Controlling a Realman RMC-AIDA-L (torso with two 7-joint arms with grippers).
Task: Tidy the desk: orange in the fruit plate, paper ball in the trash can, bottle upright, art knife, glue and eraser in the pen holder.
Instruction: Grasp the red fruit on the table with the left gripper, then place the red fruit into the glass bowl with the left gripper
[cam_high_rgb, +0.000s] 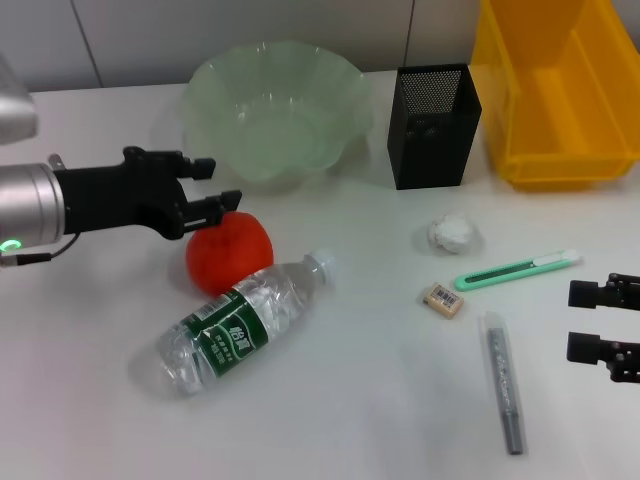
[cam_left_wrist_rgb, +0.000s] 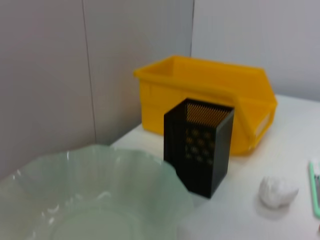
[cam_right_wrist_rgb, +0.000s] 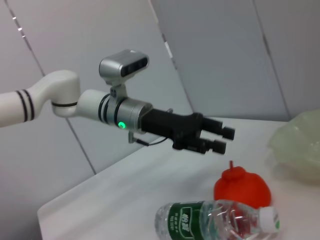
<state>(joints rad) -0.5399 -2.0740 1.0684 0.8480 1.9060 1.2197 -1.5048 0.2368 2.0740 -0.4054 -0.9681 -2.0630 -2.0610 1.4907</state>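
Taking the orange (cam_high_rgb: 229, 252) as the landmark: nearest to the robot, the bottle (cam_high_rgb: 237, 325) lies on its side just in front of the orange and touches it, its cap pointing away to the right. The glue (cam_high_rgb: 502, 381), the eraser (cam_high_rgb: 445, 299), the knife (cam_high_rgb: 517, 269) and the paper ball (cam_high_rgb: 453, 234) lie well to the right of the orange, and the right gripper (cam_high_rgb: 604, 320) waits at the desk's right edge, open and empty.

The left gripper (cam_high_rgb: 211, 195) hovers just above the orange, a little to its far side, its fingers open with nothing between them. The orange looks round, smooth and firm (perhaps a plastic one, it has a small stem), so it may roll or slip; I would close on its widest part, from above.

Beyond the orange stands the plate (cam_high_rgb: 275, 105), near it. The pen holder (cam_high_rgb: 432, 126) and the yellow trash can (cam_high_rgb: 556, 90) are farther right.
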